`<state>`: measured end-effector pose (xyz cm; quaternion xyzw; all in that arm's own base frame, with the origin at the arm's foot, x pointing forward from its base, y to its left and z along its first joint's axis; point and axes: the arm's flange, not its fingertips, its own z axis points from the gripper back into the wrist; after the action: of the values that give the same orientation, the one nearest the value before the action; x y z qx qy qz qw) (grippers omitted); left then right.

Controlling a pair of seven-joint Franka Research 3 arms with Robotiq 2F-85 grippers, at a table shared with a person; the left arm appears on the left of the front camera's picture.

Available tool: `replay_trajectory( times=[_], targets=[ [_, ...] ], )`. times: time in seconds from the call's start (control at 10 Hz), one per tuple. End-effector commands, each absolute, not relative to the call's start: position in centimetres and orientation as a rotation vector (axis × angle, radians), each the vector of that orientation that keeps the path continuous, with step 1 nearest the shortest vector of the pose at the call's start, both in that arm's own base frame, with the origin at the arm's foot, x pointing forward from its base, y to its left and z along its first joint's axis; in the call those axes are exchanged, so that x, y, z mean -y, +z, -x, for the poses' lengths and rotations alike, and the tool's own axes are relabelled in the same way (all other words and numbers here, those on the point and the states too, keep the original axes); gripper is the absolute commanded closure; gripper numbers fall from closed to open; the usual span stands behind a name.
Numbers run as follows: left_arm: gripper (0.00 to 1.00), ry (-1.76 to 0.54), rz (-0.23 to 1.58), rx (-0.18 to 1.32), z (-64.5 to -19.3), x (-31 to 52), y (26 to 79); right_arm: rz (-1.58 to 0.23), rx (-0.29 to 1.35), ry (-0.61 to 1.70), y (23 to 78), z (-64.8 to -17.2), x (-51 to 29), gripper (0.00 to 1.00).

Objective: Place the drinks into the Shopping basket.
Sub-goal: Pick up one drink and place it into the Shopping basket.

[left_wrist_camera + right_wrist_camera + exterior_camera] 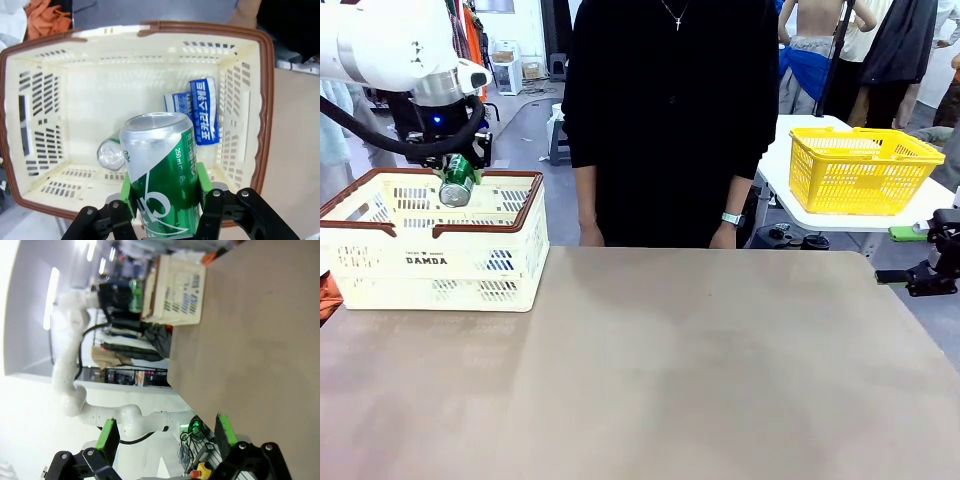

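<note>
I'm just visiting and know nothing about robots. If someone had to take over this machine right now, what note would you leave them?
Left hand: shut on a green can, holding it above the open white basket at the table's left end.
Right hand: open, holding nothing, off the table's right edge.
In the basket: a blue can and another blue pack beside it by the right-hand wall, plus a can lying on its side with its silver end showing.
Done: those drinks are in.
Left: lower or drop the green can into the basket and open the hand. I see no other drinks on the table.
A person stands at the far side, hands down.
</note>
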<state>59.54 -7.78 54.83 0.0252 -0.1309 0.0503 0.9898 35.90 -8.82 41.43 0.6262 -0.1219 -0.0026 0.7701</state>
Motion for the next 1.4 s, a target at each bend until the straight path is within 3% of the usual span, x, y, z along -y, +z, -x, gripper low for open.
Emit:
replay_trajectory(
  times=[0.0,0.3,0.8,1.3],
  targets=[
    [1.00,-0.029,-0.081,0.347,-61.3,8.6,52.7,-1.353,0.255,0.009,41.8,-35.9,8.9,0.00],
    [1.00,-0.118,-0.122,0.296,-63.0,8.5,48.5,-1.353,0.255,0.009,41.8,-35.9,8.9,0.00],
    [1.00,-0.024,-0.113,0.144,-63.0,6.3,41.7,-1.353,0.255,0.009,41.8,-35.9,8.9,0.00],
    [1.00,0.050,-0.067,0.132,-63.8,5.8,40.0,-1.353,0.255,0.009,41.8,-35.9,8.9,0.00]
  ],
)
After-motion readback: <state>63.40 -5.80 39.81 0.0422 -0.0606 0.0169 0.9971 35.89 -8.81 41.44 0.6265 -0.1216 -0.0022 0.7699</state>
